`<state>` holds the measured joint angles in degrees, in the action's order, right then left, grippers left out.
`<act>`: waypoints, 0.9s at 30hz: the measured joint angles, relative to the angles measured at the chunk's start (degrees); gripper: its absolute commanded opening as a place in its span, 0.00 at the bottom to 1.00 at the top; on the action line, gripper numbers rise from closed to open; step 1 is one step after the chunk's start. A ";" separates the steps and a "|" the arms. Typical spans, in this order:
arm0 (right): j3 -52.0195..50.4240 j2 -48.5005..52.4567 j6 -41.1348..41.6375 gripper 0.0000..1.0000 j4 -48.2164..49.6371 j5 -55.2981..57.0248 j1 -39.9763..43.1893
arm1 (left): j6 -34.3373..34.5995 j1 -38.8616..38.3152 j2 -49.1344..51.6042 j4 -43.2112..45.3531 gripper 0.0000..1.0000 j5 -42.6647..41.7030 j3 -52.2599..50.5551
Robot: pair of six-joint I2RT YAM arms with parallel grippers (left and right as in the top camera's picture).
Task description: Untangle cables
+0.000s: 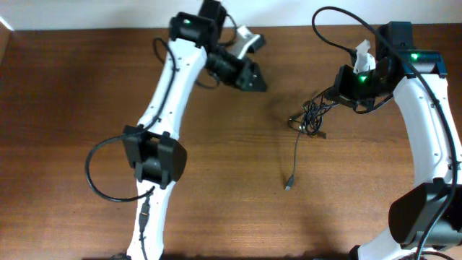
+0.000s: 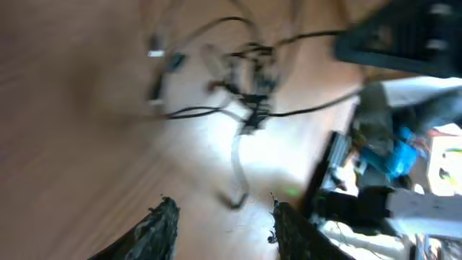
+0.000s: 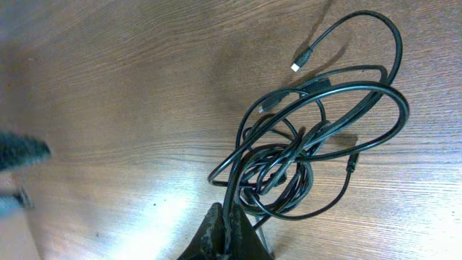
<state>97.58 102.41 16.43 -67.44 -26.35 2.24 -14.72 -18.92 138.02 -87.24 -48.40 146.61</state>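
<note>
- overhead: the cables (image 1: 312, 115) are hanging in a small knotted bundle above the wooden table (image 1: 72, 108), right of centre. 1 loose strand is running down from the knot and ending in a small plug (image 1: 289, 185). this view is showing both arms at once, along with that long strand.
- overhead: the right gripper (image 1: 333, 95) is sitting at the upper right edge of the bundle, with a strand running up into it. how wide it is standing cannot be told from here. the left gripper (image 1: 254, 81) is hovering well apart from the bundle, to its upper left.
- left wrist: this picture is blurring heavily. the left gripper (image 2: 224, 227) is standing wide apart, its 2 fingers (image 2: 160, 227) gripping nothing and touching nothing, with bare table between them. the cables (image 2: 249, 101) are showing ahead as a dark tangle, and the right arm (image 2: 404, 36) is showing at the upper right. blue and white clutter (image 2: 397, 155) at the right edge is too blurred for any print to be read.
- right wrist: only this view is showing the grip. the right gripper (image 3: 225, 224) is pinching tight on 1 strand of the cables (image 3: 310, 137). that strand is running from between its fingers (image 3: 209, 238) into the coiled knot. several loops are fanning out above the table, and 1 free end is finishing in a small connector (image 3: 300, 61) near the top.
</note>
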 measured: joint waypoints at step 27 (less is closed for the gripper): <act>0.00 0.00 -0.39 0.04 -0.94 0.02 0.00 | 15.04 -15.10 12.70 16.57 0.34 -1.05 -0.02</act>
<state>97.58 102.41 16.03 -68.38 -26.33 2.24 0.32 -34.02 150.71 -70.67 -49.45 146.58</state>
